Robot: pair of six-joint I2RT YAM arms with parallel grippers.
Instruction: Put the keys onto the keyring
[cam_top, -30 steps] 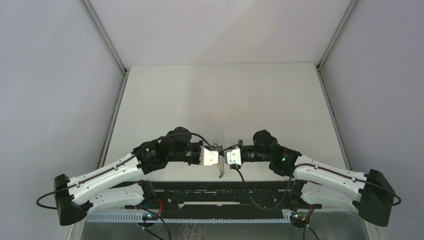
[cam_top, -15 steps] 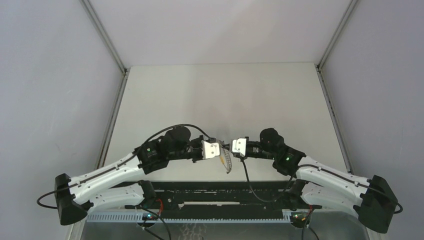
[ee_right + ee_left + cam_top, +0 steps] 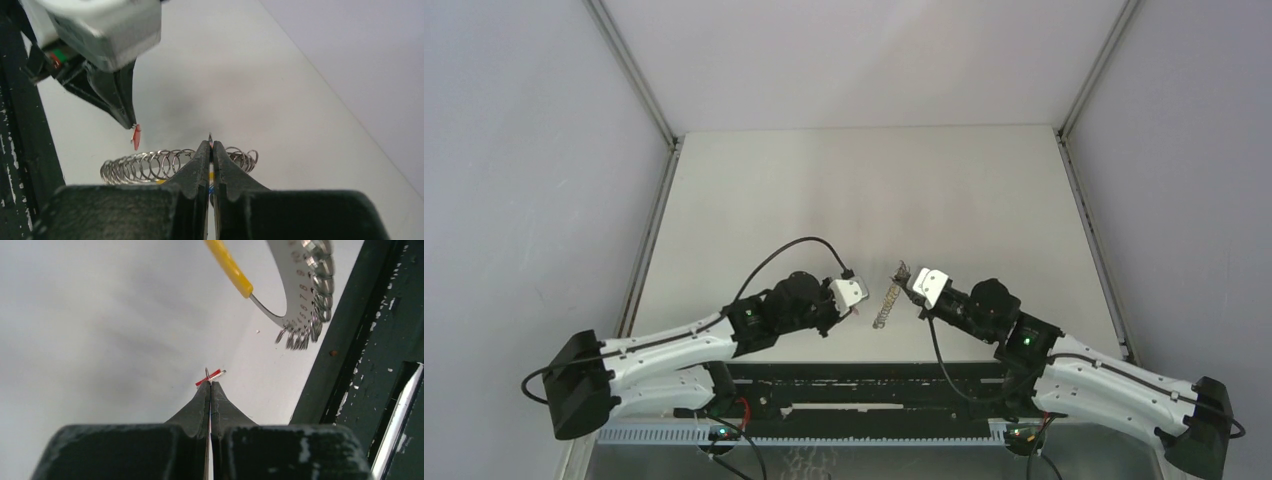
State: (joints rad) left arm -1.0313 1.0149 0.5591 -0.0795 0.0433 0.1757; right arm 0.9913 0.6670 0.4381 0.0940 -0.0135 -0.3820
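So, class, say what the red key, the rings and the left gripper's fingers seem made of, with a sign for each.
Red key: likely plastic head, flat matte colour, on bare metal. Rings: bright polished metal, glinting. Left gripper fingers: dark matte, plastic or coated metal; unclear.

The left gripper [image 3: 210,386] and right gripper [image 3: 210,146], nearly touching a second ago, have been drawn apart. The silver coil of wire rings [image 3: 150,165] has been shifted rightward, clear of the tiny red plastic-headed key [image 3: 209,377].

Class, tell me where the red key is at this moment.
Left wrist view: the red key sits pinched at the tips of the left gripper, just left of the keyring coil held by the right gripper.
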